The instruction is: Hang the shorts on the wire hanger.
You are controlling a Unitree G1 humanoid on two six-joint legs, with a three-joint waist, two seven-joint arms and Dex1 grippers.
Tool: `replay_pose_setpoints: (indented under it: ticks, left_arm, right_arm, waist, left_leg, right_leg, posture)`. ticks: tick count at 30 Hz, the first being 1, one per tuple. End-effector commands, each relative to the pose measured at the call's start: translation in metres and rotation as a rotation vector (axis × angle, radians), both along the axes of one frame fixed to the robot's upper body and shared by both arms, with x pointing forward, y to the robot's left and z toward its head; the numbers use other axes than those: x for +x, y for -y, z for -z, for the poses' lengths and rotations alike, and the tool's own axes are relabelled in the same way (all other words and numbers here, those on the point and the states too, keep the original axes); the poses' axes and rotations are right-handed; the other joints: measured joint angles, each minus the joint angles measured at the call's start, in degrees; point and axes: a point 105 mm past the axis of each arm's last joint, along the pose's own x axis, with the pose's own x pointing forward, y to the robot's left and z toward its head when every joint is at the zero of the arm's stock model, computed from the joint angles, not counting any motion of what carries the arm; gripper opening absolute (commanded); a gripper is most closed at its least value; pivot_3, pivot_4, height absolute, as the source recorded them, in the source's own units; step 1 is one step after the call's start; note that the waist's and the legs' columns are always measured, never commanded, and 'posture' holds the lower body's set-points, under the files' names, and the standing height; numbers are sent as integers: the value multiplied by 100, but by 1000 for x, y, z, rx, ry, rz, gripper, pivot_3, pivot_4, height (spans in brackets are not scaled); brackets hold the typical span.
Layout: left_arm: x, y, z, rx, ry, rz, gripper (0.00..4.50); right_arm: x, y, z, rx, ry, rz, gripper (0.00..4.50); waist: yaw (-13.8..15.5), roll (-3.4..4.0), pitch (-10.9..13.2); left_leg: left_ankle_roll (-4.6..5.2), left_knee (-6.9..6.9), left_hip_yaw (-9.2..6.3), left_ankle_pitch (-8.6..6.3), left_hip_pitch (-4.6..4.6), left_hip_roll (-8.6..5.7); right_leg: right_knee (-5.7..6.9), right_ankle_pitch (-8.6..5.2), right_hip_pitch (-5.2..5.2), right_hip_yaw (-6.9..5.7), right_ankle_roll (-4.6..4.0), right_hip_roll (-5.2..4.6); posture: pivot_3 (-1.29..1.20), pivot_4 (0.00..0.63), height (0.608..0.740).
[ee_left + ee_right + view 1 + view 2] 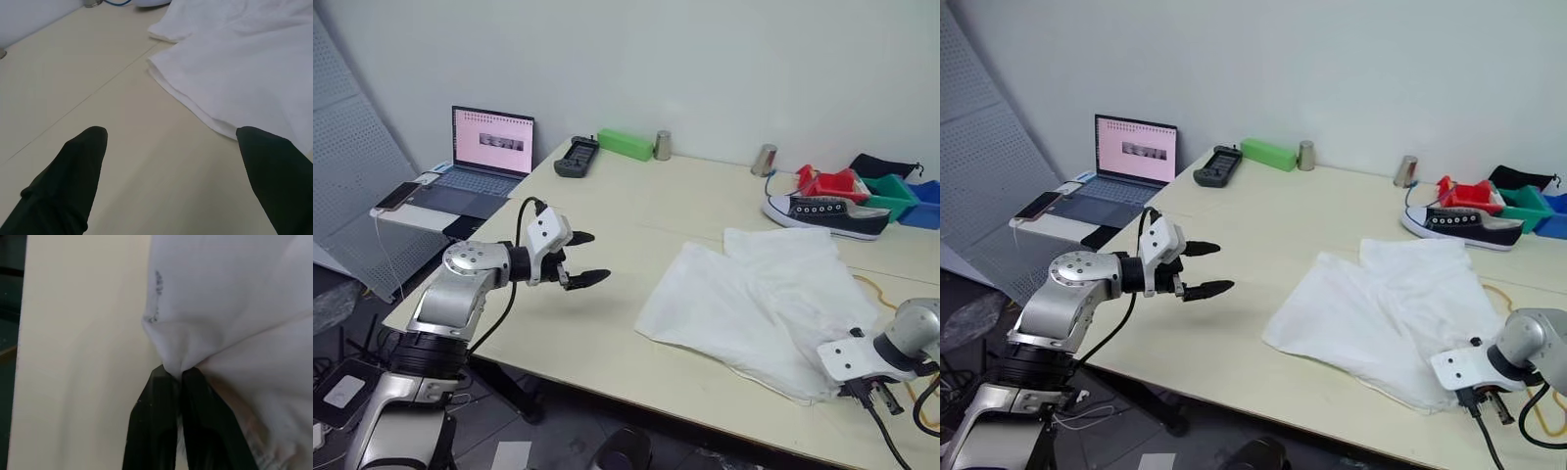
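A pale cream tabletop (636,211) stood against a plain white wall, a seam running along it. The large white thin-fabric shorts (764,308) lay spread and rumpled on its near right part. The right gripper (181,374), at the near table edge, pinched a fold of the shorts between its nearly closed black fingers. The left gripper (587,258) hovered over bare table, fingers spread wide and empty, apart from the shorts. An open laptop (489,147) sat on a side stand; a black sneaker (827,213) and coloured bins (886,193) lined the far edge.
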Motion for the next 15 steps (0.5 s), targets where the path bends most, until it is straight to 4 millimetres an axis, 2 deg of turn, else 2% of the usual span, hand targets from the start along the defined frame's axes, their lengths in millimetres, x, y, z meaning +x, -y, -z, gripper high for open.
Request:
replay_pose_setpoints:
  ticks: [1,7,12,15]
  left_arm:
    - [2,6,-13,2,48,36,4500]
    - [5,8,-7,7,23,50,4500]
    - [20,23,1,-14,-20,69,4500]
    - [30,34,3,-40,-52,81,4500]
  right_arm:
    - [2,-21,-21,91,16,13,1384]
    - [0,-50,-59,203,27,32,2803]
    - [-3,-79,-89,336,31,69,3888]
    - [-5,-90,-97,387,30,86,3888]
  waist:
    - [-48,6,-1]
    - [-100,12,2]
    - [-158,18,6]
    - [-192,14,5]
  left_leg:
    - [0,0,-2,0,-1,0]
    - [0,1,-13,0,0,-1]
    - [0,9,-26,0,1,-6]
    - [0,12,-34,0,1,-9]
  right_leg:
    - [3,-1,0,0,-2,0]
    - [7,-3,2,-13,-5,10]
    - [7,-3,14,-25,-5,13]
    - [4,-2,21,-31,-5,13]
  posture:
    - [391,0,740]
    - [372,0,740]
    - [350,0,740]
    - [334,0,740]
